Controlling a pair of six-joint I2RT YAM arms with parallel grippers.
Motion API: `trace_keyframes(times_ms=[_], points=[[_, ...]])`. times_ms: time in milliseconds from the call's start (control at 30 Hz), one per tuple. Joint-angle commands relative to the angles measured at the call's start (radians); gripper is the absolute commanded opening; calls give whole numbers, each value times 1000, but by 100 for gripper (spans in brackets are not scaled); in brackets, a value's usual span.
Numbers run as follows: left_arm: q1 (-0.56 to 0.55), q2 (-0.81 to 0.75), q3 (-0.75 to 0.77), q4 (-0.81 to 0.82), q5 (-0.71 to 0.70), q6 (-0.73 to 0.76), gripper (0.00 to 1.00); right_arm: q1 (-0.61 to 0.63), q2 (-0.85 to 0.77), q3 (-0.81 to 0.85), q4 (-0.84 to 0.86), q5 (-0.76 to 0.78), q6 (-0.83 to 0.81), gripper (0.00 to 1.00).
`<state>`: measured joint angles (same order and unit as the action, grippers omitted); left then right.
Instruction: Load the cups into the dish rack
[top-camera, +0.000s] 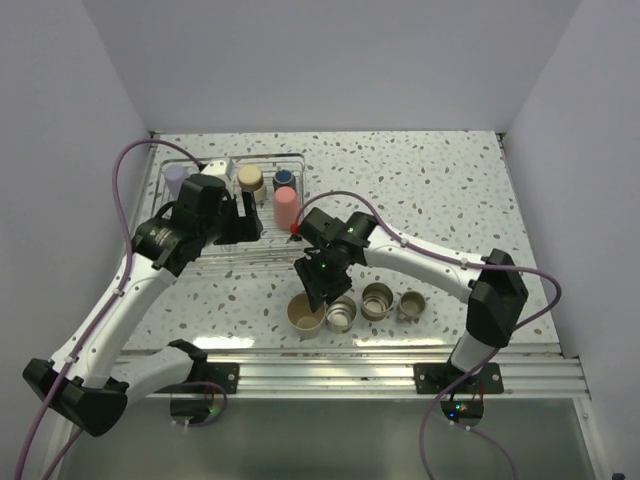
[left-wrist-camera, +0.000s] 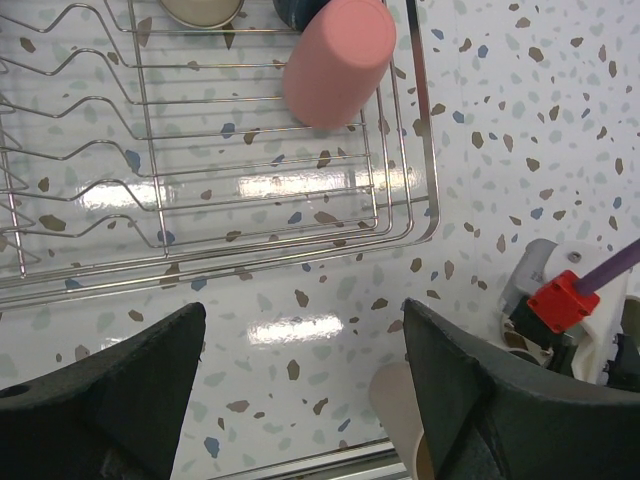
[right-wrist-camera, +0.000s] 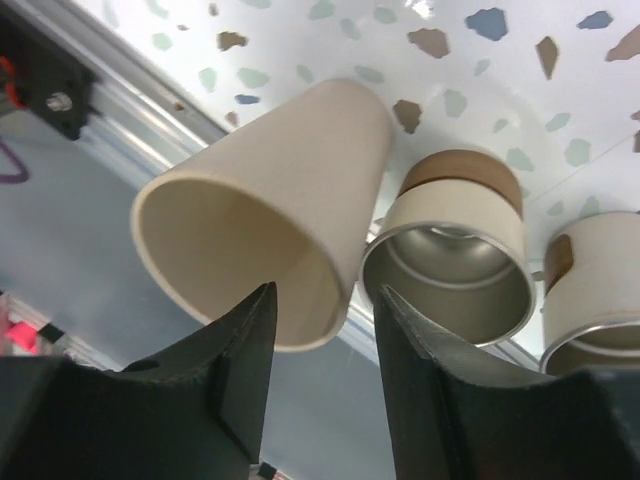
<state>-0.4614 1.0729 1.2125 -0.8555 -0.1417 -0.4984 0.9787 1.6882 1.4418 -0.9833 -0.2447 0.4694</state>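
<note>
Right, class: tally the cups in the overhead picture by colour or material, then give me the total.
Lavender tumbler: 1
Pink tumbler: 1
Beige tumbler: 1
Steel cups: 3
Tan mug: 1
Dark mug: 1
Total: 8
</note>
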Motion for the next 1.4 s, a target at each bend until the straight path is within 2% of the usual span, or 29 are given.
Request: trace_keyframes(times_ms=[0,100,200,233,367,600,800,933,967,1033,1067,1133,1167,1267,1367], points=[[-6,-7,2,-7,8,-17,83,14,39,51,-6,68,-5,46],[-6,4,7,-1,7,-11,83,21,62,57,-9,82,-8,42],[-6,10,12,7,4,-5,83,28,68,57,-6,84,-5,25],[-6,15,12,10,2,-3,83,29,68,60,-8,85,-3,15],[-6,27,5,16,-13,11,83,26,65,126,-47,105,-5,0],[-3,50,41,13,-70,41,86,-12,90,354,-170,168,-34,0],[59,82,119,55,-47,70,92,-276,36,422,-104,-85,8,0],[214,84,116,160,199,52,96,-389,24,471,-42,-250,38,0],[287,79,101,244,349,40,98,-406,18,456,19,-351,66,0],[348,64,35,358,523,-21,100,-445,4,434,87,-439,167,0],[390,59,-22,497,698,-58,100,-454,-4,393,183,-473,205,0],[414,61,-82,667,853,-199,100,-472,-22,352,289,-559,339,0],[417,62,-137,838,961,-251,100,-475,-25,318,392,-582,427,0],[418,87,-204,1156,1071,-414,100,-477,-35,261,568,-640,550,0],[417,120,-234,1346,1126,-518,100,-479,-45,220,687,-660,682,0]])
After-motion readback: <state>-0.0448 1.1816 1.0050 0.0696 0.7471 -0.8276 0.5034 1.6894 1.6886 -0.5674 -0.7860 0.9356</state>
